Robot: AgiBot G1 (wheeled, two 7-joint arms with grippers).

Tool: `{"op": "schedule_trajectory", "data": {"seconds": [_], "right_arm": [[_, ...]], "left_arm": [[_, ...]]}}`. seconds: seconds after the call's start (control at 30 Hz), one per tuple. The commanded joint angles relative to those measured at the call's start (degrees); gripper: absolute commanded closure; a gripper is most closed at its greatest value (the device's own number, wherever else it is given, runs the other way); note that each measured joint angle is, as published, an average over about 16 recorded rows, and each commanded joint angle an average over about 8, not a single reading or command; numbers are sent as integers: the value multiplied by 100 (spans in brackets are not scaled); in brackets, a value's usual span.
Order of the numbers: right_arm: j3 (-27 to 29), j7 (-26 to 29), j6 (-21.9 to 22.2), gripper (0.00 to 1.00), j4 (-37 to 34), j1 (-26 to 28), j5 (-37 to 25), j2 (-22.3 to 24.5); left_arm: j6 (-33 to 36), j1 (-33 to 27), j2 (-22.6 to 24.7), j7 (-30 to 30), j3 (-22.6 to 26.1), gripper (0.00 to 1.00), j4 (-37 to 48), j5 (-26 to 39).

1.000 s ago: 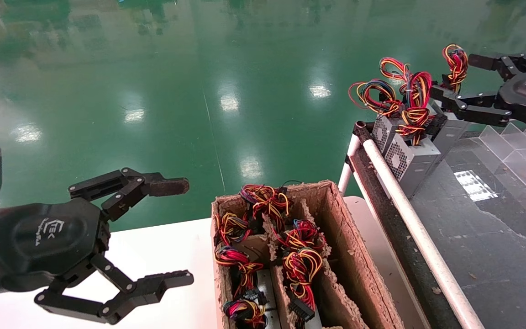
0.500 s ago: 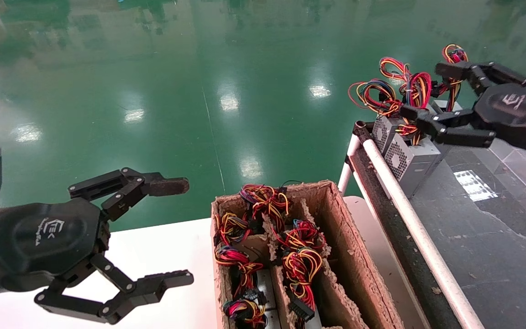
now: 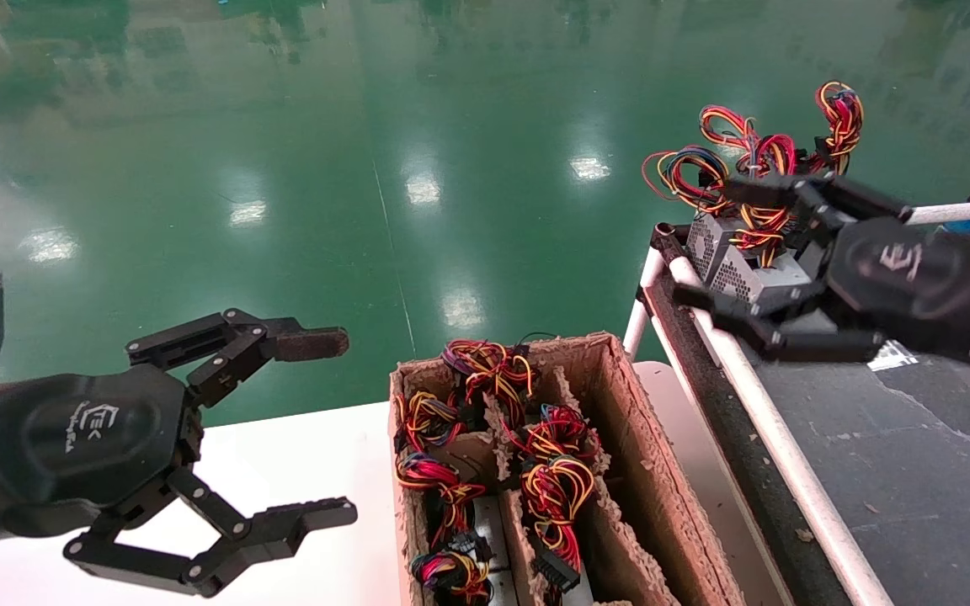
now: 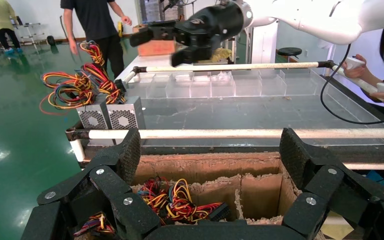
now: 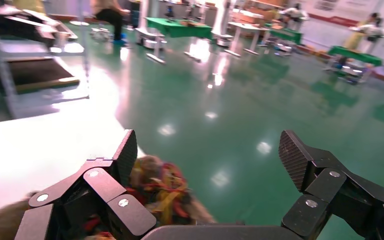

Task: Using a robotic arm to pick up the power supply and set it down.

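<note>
The right gripper [image 3: 716, 244] is raised and reaches forward with its fingers spread wide. The left gripper [image 3: 346, 425] is about as high, parked, fingers equally spread.

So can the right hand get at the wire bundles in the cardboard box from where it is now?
Probably yes. The right hand is open in the air beside the grey boxes on the bench, and the cardboard box is open-topped with its wire bundles exposed.

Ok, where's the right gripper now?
In the head view the right gripper is on the right, jaws open, in front of the grey power supplies at the bench's white rail.
</note>
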Motion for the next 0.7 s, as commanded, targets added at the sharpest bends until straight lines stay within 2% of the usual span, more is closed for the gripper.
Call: {"op": "schedule_trajectory", "data": {"seconds": [0.03, 0.43, 0.7], "right_arm": [[25, 121, -43, 0, 249, -142, 80, 37], [177, 845, -300, 0, 1749, -997, 563, 261], [237, 1104, -403, 0, 2361, -1346, 757, 349]], "left_arm": [[0, 0, 0, 0, 0, 0, 0, 0], [0, 0, 0, 0, 0, 0, 0, 0], [-2, 1, -1, 0, 0, 0, 1, -1]]}}
